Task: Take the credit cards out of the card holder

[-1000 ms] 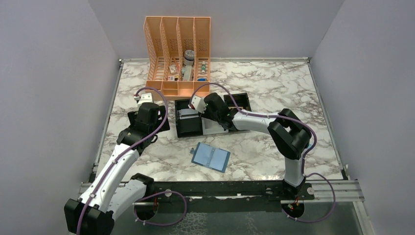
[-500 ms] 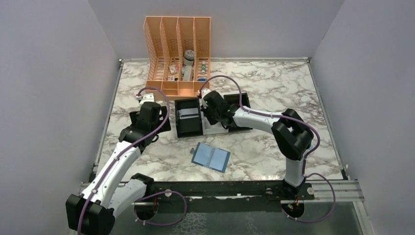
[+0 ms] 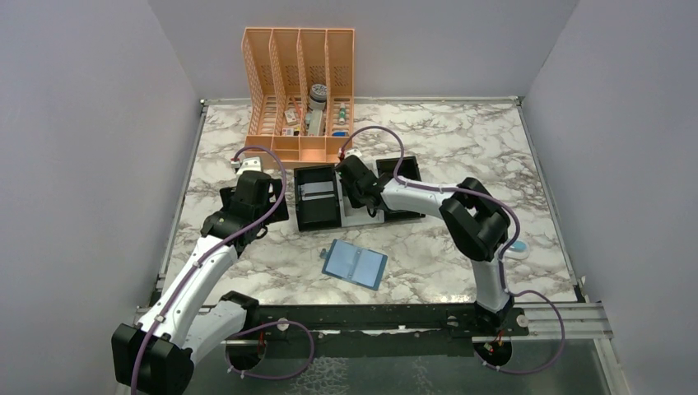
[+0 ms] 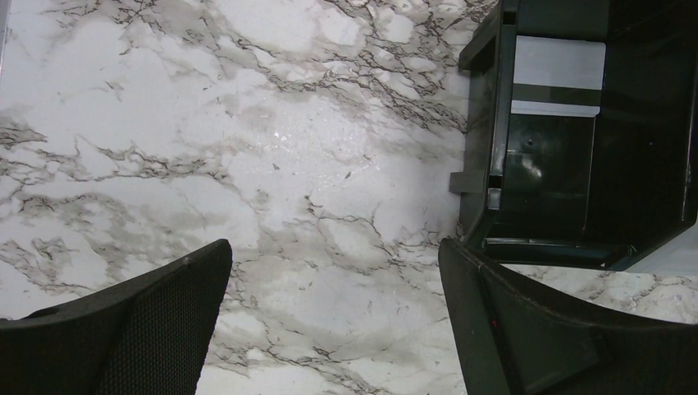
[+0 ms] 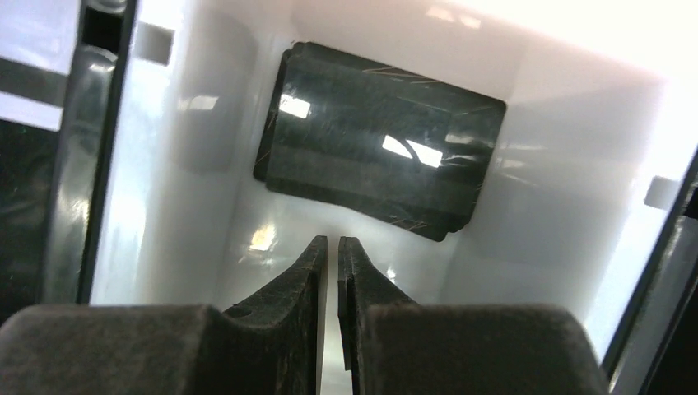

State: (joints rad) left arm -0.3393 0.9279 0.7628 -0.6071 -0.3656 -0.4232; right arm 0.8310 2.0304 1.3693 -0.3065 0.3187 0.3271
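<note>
The light-blue card holder (image 3: 355, 263) lies open and flat on the marble, in front of the tray and apart from both grippers. Black credit cards (image 5: 383, 169), slightly offset in a stack, lie on the floor of the tray's white middle compartment (image 5: 206, 123). My right gripper (image 5: 329, 241) hangs just above them at their near edge, shut with only a thin slit and nothing between its fingers; from above it (image 3: 355, 183) sits over that compartment. My left gripper (image 4: 333, 251) stands wide open over bare marble, left of the tray.
The three-compartment tray's left black compartment (image 4: 494, 148) holds a pale flat piece (image 4: 558, 74). An orange slotted rack (image 3: 300, 82) with small items stands behind the tray. A small blue-and-white packet (image 3: 518, 247) lies by the right arm's elbow.
My right gripper's jaws have closed and it has come down over the white compartment, its elbow swinging left. The left arm has barely moved. The card holder has stayed put.
</note>
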